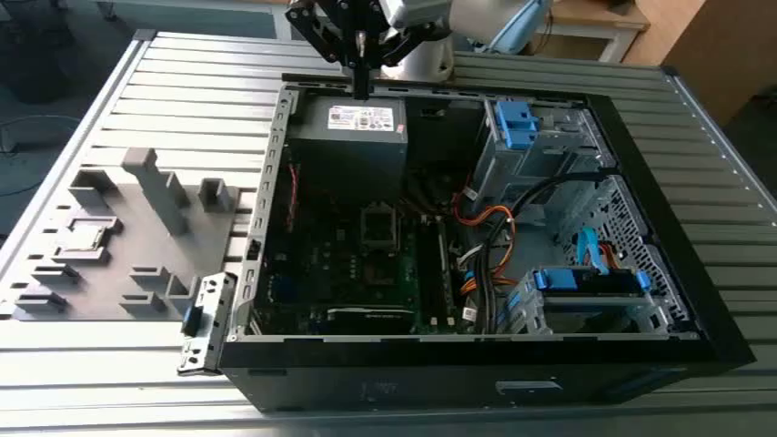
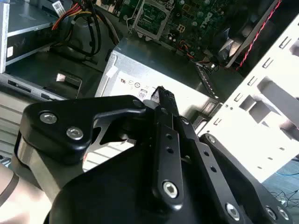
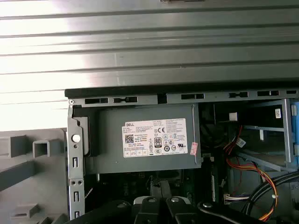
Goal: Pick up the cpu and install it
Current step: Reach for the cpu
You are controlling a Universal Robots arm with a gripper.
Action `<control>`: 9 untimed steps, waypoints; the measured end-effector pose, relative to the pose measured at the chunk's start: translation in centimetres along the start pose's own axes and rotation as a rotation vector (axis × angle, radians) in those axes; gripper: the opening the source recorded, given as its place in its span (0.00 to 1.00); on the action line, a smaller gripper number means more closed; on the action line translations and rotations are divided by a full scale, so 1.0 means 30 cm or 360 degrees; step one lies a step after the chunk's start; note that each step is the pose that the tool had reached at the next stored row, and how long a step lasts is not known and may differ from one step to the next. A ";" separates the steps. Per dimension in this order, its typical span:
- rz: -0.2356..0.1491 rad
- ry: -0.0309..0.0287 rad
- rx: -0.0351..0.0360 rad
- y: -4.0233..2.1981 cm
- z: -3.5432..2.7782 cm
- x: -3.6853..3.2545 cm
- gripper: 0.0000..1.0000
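- I judged the step to be the opening one, the pick-up not yet made: the cpu [image 1: 87,237], as best I could make out, lay flat as a pale square in a recess of the grey fixture tray [image 1: 225,238] on the bench [image 1: 182,82], at the exterior view's left, outside the computer case [image 1: 680,300].
- The gripper [image 1: 362,89] was well apart from it, hanging over the far edge of the case, just above the power supply [image 1: 352,137].
- The fingers looked closed tip to tip, with nothing I could see between them; in the second wrist view the gripper [image 2: 161,93] tapered to one dark point over the labelled top of the power supply [image 2: 187,60].
- The arm was posed steeply, the fingers pointing straight down in the exterior view, the wrist above them at the far side of the bench.
- The motherboard socket [image 1: 378,223] sat near the middle of the case floor, nearer than the power supply, and showed at the far end of the second wrist view too [image 2: 152,16].
- In my judgement a grasp called for the fingers to be spread first and the arm carried across to the tray at the exterior view's left, then lowered squarely over so thin a chip, keeping clear of the tall grey blocks [image 1: 158,187] beside it.
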State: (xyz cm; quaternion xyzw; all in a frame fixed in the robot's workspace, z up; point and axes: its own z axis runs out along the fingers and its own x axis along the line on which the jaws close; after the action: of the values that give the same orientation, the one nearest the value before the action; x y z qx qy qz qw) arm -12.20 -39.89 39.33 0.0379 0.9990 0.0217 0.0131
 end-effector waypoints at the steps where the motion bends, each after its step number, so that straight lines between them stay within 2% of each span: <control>1: 0.0000 0.00000 0.0000 0.000 0.000 0.000 0.11; 6: 0.0000 0.00000 0.0000 0.000 0.000 0.001 0.11; 9: 0.0000 0.00000 0.0000 0.001 0.000 0.010 0.11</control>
State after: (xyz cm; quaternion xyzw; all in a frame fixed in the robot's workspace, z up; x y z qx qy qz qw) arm -12.50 -39.85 39.32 0.0379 0.9990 0.0217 0.0131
